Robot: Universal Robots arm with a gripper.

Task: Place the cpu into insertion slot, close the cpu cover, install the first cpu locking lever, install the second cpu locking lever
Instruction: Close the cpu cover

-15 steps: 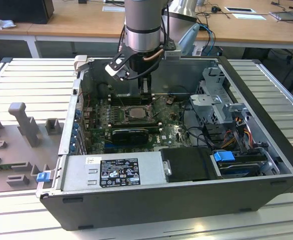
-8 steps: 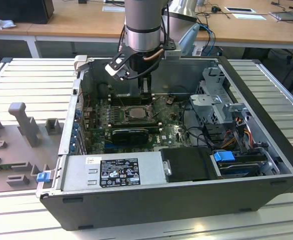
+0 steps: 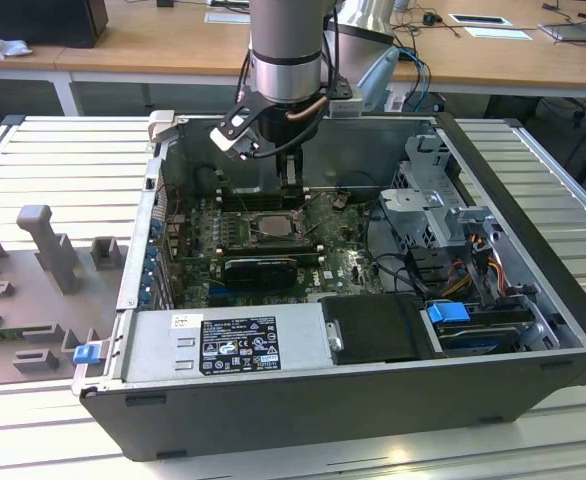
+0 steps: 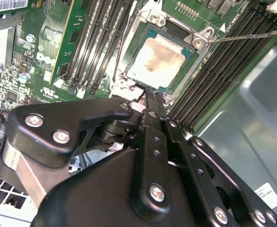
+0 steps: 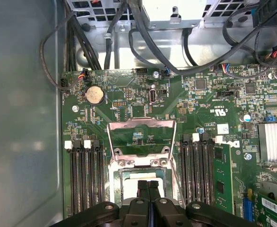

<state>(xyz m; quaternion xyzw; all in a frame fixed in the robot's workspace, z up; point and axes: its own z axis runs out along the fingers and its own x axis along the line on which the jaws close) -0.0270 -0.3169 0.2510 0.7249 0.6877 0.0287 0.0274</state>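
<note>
The silvery-grey square cpu [image 4: 155, 61] sits in the black-framed insertion slot [image 4: 189, 66], at the hand's [image 3: 278, 175] six o'clock in the exterior view. The hand is closed and empty, probably to push the raised dark-silver cpu cover [image 5: 141, 123].

- The case [image 3: 323, 405] is open on top; the arm [image 3: 285, 60] reaches down through it.
- Memory slots [image 5: 84, 175] hem the insertion slot [image 5: 129, 174] closely on two sides.
- The cpu cover [image 5: 141, 123], tilted up, walls a third side.
- A drive cage [image 3: 438, 205] and cables [image 3: 473, 265] crowd the exterior view's right.
- A power supply [image 3: 233, 340] fills the case's nearest side in the exterior view.
</note>
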